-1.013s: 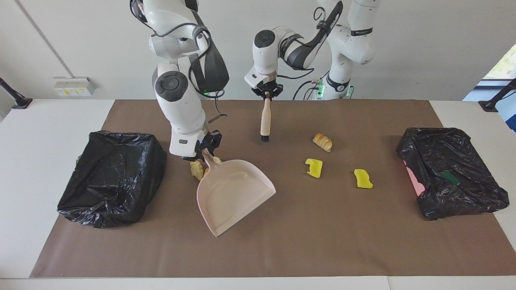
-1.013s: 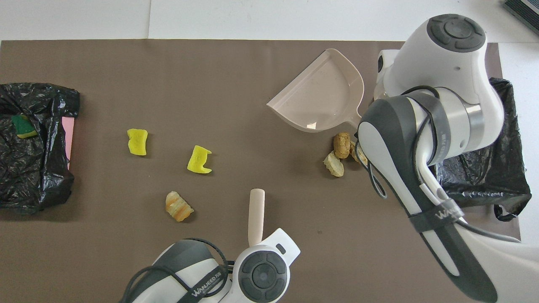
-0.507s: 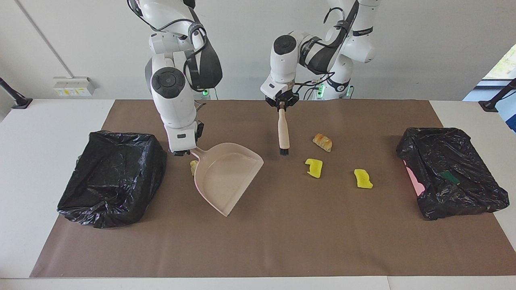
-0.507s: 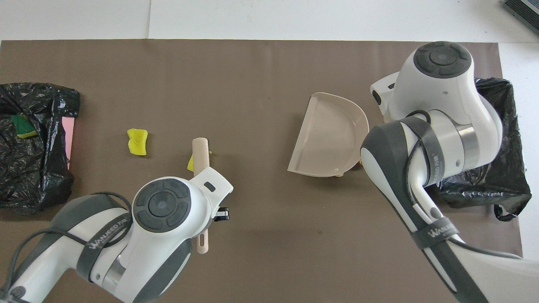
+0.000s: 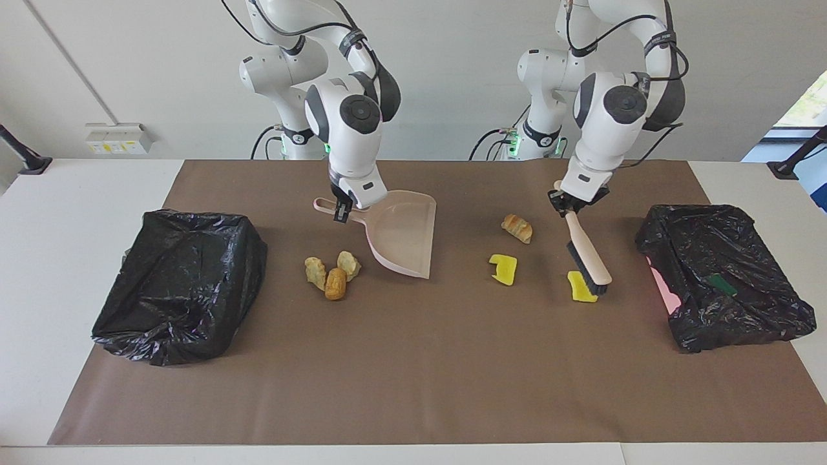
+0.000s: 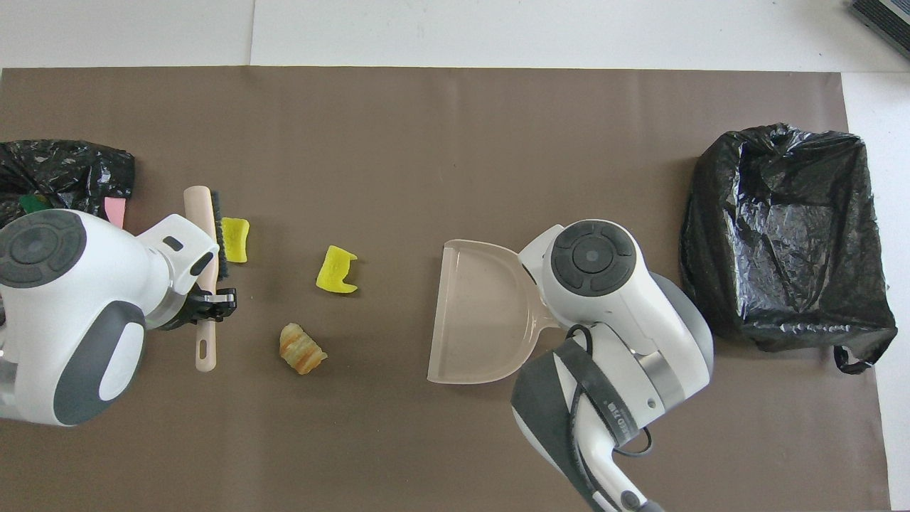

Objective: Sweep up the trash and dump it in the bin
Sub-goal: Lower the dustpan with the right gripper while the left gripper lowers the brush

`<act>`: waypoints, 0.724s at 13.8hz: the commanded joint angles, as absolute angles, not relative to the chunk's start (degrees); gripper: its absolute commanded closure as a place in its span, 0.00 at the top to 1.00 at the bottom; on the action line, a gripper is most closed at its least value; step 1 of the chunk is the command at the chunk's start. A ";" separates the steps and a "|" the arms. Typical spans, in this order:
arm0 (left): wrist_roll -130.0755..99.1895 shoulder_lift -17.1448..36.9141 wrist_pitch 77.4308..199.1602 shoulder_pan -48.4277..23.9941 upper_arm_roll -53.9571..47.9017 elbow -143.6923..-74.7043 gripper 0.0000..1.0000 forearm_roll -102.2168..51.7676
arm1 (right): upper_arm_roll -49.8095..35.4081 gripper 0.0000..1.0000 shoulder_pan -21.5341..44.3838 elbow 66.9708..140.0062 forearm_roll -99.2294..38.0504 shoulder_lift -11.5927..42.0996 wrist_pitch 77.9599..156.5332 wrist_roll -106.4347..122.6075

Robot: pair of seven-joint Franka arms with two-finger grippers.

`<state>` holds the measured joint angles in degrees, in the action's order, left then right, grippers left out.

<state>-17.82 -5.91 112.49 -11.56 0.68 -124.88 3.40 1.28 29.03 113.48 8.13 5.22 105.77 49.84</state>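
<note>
My right gripper (image 5: 341, 211) is shut on the handle of the pale pink dustpan (image 5: 402, 235) (image 6: 483, 313), whose mouth faces the left arm's end of the table. Three tan trash chunks (image 5: 334, 274) lie on the mat beside the pan, toward the right arm's end; the right arm hides them in the overhead view. My left gripper (image 5: 572, 201) (image 6: 210, 306) is shut on the beige brush (image 5: 585, 248) (image 6: 200, 227). Its black bristles are up in the air near a yellow scrap (image 5: 581, 289) (image 6: 234, 240). Another yellow scrap (image 5: 503, 268) (image 6: 335, 270) and a tan chunk (image 5: 517, 227) (image 6: 301, 349) lie between brush and pan.
A bin lined with a black bag (image 5: 181, 284) (image 6: 782, 235) stands at the right arm's end of the brown mat. A second black-bagged bin (image 5: 717, 271) (image 6: 64, 171) at the left arm's end holds something pink and something green.
The right arm drew the dustpan toward the robots and turned its mouth to the left arm's end, uncovering three tan chunks. The left arm carried the brush over to the yellow scrap.
</note>
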 commanded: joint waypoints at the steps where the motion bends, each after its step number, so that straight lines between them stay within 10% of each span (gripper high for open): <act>1: -16.08 -3.27 115.92 -8.35 -0.26 -125.33 0.00 6.40 | 1.23 0.00 30.92 115.40 9.58 4.83 107.57 47.38; 10: -7.75 4.31 123.14 -2.63 -0.44 -123.92 0.00 11.69 | 1.23 0.00 35.59 113.73 9.84 10.55 113.64 38.06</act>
<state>-9.81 4.38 123.52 -2.85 0.50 -124.68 10.37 1.27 35.53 114.74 8.23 10.49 113.64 39.43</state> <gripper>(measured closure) 0.731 0.687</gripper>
